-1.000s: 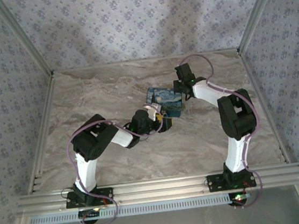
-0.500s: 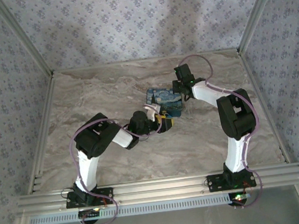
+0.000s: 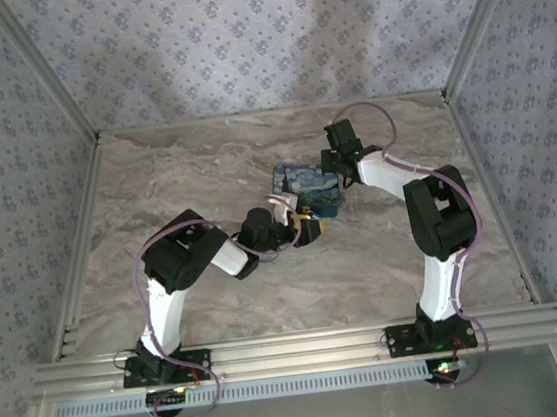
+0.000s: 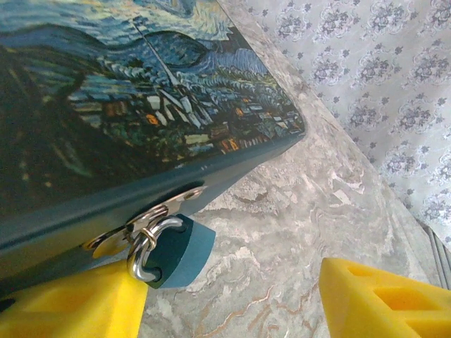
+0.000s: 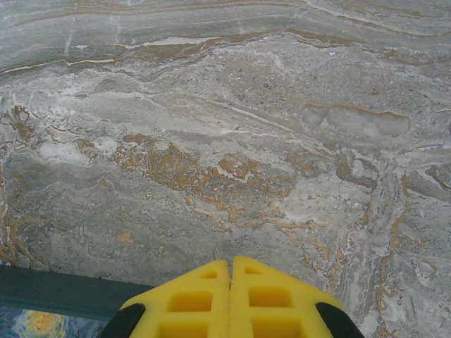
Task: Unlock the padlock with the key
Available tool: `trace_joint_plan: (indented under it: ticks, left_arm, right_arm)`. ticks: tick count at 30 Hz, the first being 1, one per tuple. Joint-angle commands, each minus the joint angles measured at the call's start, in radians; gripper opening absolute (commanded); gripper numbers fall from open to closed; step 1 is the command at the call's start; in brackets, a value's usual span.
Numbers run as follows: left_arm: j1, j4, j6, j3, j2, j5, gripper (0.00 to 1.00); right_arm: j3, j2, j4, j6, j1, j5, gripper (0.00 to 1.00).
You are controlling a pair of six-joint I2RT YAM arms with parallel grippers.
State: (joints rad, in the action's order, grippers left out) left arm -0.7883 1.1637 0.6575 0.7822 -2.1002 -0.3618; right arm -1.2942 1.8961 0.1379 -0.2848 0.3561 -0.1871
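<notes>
A box printed with a starry night painting (image 3: 306, 186) lies mid-table. A teal padlock (image 4: 180, 248) hangs by its silver shackle (image 4: 143, 257) from the hasp on the box's dark front wall (image 4: 84, 211). My left gripper (image 4: 232, 303) is open at the box's front, at table level. One yellow finger (image 4: 70, 303) is right beside the padlock and the other (image 4: 384, 296) is well to the right; nothing is gripped. My right gripper (image 5: 230, 296) is shut at the box's far right edge (image 5: 49, 290), pointing at bare marble. The key is out of view.
The marble tabletop (image 3: 203, 167) is bounded by aluminium rails and patterned walls (image 3: 238, 32). The left gripper (image 3: 304, 228) and the right gripper (image 3: 338, 172) stand on opposite sides of the box. Open table lies to the left and right.
The left arm's elbow and forearm have shifted slightly to the right, with its gripper staying at the box's front. The right arm has not moved.
</notes>
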Motion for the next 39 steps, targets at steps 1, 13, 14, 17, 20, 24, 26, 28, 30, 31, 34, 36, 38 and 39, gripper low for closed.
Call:
trace_joint_plan:
  ticks: [1, 13, 14, 17, 20, 24, 26, 28, 30, 31, 34, 36, 38, 39]
  left_arm:
    - [-0.005, -0.006, 0.033, -0.014, -0.027, 0.018, 0.66]
    - [-0.016, -0.278, 0.040, 0.041, 0.024, 0.100, 0.69]
    - [-0.018, -0.308, 0.040, 0.049, 0.026, 0.112, 0.69]
    - [-0.020, -0.339, 0.054, 0.067, 0.025, 0.117, 0.70]
    - [-0.019, -0.266, 0.070, 0.055, 0.011, 0.084, 0.70]
    - [-0.019, -0.082, 0.091, 0.018, -0.009, 0.024, 0.70]
    - [-0.018, -0.072, 0.099, 0.024, -0.016, -0.002, 0.68]
    - [-0.018, -0.079, 0.103, 0.024, -0.018, -0.003, 0.67]
    - [-0.018, -0.083, 0.103, 0.012, -0.015, 0.011, 0.67]
    - [-0.017, -0.087, 0.103, 0.007, -0.014, 0.016, 0.67]
    - [-0.012, -0.114, 0.094, -0.005, -0.002, 0.025, 0.68]
    - [-0.010, -0.118, 0.090, -0.020, 0.005, 0.031, 0.68]
    - [-0.006, -0.110, 0.090, -0.030, 0.008, 0.032, 0.68]
    - [-0.003, -0.108, 0.091, -0.035, 0.009, 0.029, 0.68]
  right_arm:
    - [0.015, 0.026, 0.052, -0.016, 0.022, 0.034, 0.00]
    - [0.015, 0.030, 0.050, -0.021, 0.029, 0.035, 0.00]
    - [0.013, 0.031, 0.049, -0.021, 0.032, 0.035, 0.00]
    - [0.010, 0.033, 0.050, -0.024, 0.037, 0.037, 0.00]
    - [0.006, 0.035, 0.051, -0.023, 0.040, 0.038, 0.00]
    - [0.003, 0.034, 0.052, -0.023, 0.044, 0.038, 0.00]
    - [0.002, 0.032, 0.052, -0.023, 0.045, 0.037, 0.00]
    - [-0.001, 0.031, 0.055, -0.022, 0.047, 0.036, 0.00]
    - [-0.006, 0.025, 0.060, -0.018, 0.047, 0.032, 0.00]
    - [-0.009, 0.021, 0.065, -0.015, 0.046, 0.032, 0.00]
    - [-0.021, 0.001, 0.090, -0.008, 0.039, 0.032, 0.00]
    - [-0.029, -0.018, 0.104, -0.001, 0.030, 0.031, 0.00]
    - [-0.034, -0.035, 0.118, 0.003, 0.024, 0.022, 0.00]
    - [-0.037, -0.045, 0.125, 0.004, 0.021, 0.016, 0.00]
